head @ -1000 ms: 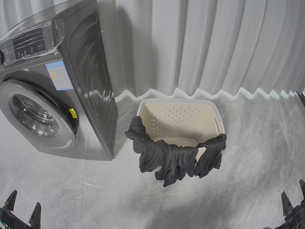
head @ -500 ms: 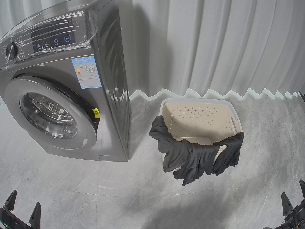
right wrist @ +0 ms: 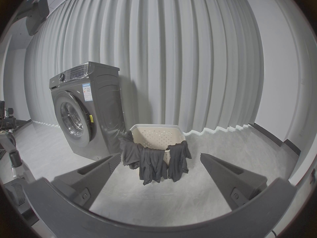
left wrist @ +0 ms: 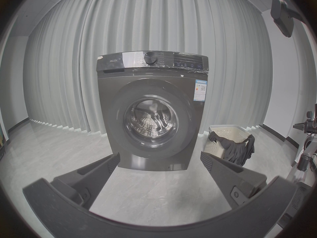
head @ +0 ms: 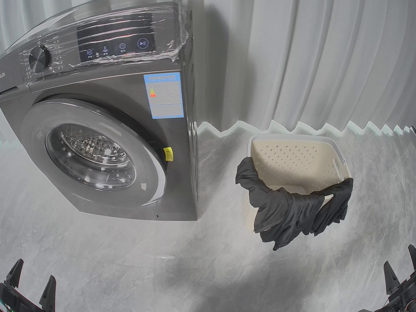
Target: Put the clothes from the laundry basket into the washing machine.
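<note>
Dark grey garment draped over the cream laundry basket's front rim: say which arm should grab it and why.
Right, probably. The dark grey garment and cream plastic basket lie toward the robot's right; the open right gripper faces them. The open left gripper faces the shut door of the grey washing machine.

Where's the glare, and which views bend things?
Head view: glare streaks on the clear plastic film over the grey washing machine's panel, and its shadow falls on the white pleated curtain. Both wrist views: fisheye bowing of the curtain, dark corners.
</note>
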### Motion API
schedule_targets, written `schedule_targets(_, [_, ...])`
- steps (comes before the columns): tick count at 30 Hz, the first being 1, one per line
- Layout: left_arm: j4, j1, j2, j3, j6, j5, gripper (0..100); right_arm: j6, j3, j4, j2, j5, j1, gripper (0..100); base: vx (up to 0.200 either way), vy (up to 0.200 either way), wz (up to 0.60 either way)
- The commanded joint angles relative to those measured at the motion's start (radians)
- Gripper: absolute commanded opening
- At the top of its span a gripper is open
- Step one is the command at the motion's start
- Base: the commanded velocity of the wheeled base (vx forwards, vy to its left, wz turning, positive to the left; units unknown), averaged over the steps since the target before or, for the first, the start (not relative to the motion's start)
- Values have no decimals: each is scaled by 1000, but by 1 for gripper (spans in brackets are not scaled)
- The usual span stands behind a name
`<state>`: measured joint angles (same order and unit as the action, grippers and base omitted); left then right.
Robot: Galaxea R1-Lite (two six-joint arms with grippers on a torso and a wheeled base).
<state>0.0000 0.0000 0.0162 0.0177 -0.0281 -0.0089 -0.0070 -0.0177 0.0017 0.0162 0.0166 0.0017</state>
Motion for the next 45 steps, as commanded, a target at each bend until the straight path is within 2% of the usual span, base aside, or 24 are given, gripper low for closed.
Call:
schedule_targets(1, [0, 0, -16, -16, 0, 0, 100, -1, 18, 0, -16, 0, 0, 100, 0, 200, 0])
schedule_targets(38, [0, 0, -16, -16, -3, 0, 100, -1, 18, 0, -16, 0, 0, 100, 0, 200, 0])
schedule_targets(45, [0, 0, -16, -16, -3, 0, 100, -1, 18, 0, -16, 0, 0, 100, 0, 0, 0])
